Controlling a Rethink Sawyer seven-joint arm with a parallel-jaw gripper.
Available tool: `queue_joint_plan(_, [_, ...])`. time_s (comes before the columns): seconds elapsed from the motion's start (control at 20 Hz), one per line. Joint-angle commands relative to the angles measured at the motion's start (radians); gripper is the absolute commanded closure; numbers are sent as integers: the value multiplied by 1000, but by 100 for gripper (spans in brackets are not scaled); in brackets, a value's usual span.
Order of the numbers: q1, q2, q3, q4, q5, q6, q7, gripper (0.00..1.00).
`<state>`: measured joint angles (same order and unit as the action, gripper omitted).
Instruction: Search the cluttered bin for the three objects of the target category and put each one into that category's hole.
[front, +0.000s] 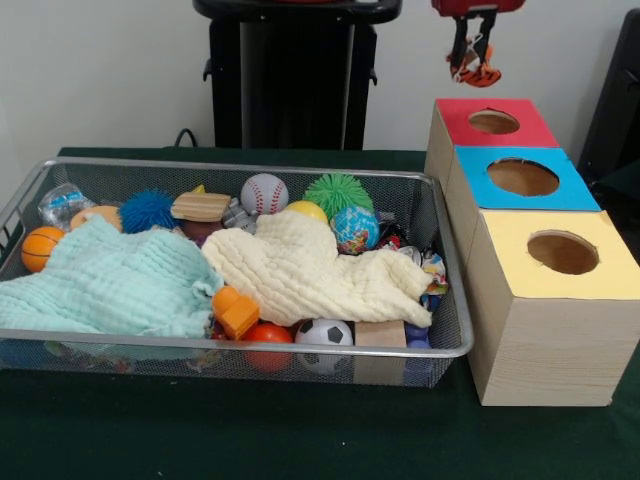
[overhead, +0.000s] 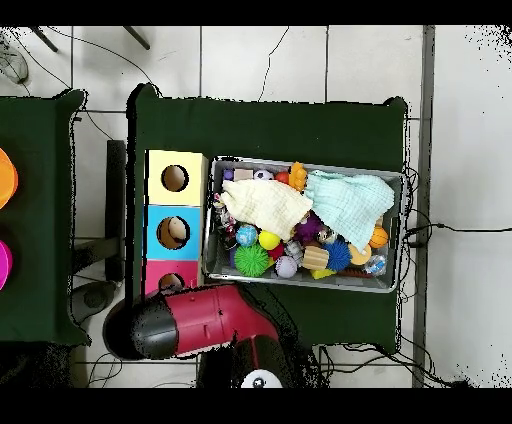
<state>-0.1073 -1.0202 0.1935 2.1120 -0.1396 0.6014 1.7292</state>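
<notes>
Yellow-topped box (front: 548, 300) nearest camera; blue-topped box (front: 520, 180) and red-topped box (front: 492, 122) in row behind. Gripper (front: 473, 62) hangs directly above red box hole, fingers closed on small orange-striped toy (front: 477, 70). Bin (front: 240, 345) sits below and beside gripper, against the boxes, crowded: cream cloth (front: 305, 265), mint cloth (front: 105, 285), balls, blocks.
</notes>
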Motion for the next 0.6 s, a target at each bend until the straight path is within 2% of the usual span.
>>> queue_joint_plan(0.05, [81, 54, -67, 69, 79, -96, 330, 100])
queue_joint_plan(0.4, [127, 99, -102, 53, 85, -134, 333, 100])
queue_joint_plan(0.6, [154, 133, -117, 67, 91, -194, 355, 100])
